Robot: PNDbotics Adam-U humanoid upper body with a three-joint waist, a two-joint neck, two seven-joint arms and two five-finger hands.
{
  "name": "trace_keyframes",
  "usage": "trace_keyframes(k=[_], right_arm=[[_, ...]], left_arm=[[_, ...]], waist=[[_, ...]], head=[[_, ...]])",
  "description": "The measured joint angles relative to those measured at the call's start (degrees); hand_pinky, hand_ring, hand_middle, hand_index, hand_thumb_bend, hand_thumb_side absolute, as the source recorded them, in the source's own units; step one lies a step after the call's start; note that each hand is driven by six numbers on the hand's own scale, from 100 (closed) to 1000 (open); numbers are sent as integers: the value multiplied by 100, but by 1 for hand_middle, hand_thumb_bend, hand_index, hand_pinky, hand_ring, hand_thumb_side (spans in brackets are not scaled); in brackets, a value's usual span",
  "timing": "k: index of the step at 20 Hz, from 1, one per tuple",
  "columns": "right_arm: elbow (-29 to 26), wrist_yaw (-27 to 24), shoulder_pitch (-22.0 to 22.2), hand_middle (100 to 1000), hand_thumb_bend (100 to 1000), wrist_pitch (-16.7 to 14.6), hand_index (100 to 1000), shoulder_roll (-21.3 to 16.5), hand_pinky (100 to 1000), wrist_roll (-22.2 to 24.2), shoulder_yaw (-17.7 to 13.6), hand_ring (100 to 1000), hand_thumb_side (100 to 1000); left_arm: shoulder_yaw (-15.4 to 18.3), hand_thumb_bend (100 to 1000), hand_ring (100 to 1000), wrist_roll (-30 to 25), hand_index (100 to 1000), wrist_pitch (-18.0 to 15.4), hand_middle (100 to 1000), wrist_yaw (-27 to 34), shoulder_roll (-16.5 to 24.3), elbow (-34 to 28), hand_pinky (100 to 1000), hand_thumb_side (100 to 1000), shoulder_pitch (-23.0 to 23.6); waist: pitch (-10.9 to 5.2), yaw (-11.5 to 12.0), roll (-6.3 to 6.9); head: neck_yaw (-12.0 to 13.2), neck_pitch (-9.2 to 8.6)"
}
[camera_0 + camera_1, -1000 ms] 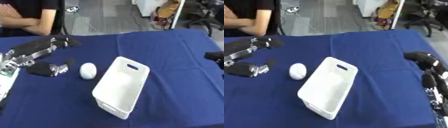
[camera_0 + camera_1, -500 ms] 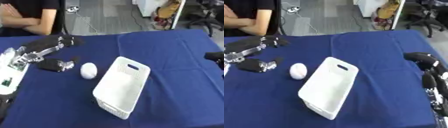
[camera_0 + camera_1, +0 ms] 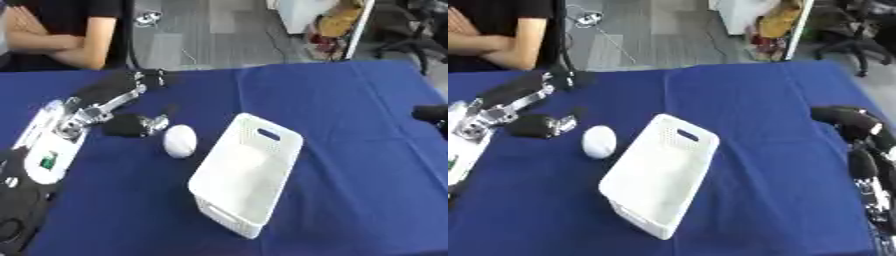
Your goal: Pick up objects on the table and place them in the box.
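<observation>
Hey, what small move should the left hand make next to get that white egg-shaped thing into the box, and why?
Probably shift the left hand a little toward the white egg-shaped object and lower it over the top. The hand is open and holds nothing, its thumb just left of the object, which lies alone on the blue table beside the empty white box.

Lighting: even, bright indoor light from overhead, no glare; soft faint shadows on the blue desk (image 3: pixel 350 125) beside the white box (image 3: pixel 245 180). Quality: both views soft and slightly blurred throughout, fine detail lost.
</observation>
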Motion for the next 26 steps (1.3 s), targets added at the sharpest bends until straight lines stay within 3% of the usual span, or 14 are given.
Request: trace_keyframes(k=[16, 26], right_arm=[[0, -19, 0, 768, 100, 12, 864, 0, 848, 17, 30, 837, 674], [0, -20, 2, 768, 100, 27, 864, 0, 849, 31, 31, 838, 674]], left_arm=[[-337, 846, 814, -95, 979, -372, 860, -999, -182, 620, 794, 873, -223], [-486, 861, 816, -58, 981, -647, 857, -1285, -170, 1058, 804, 889, -325]], waist=[[-4, -5, 9], [-15, -38, 48]], head=[[43, 4], [92, 35]])
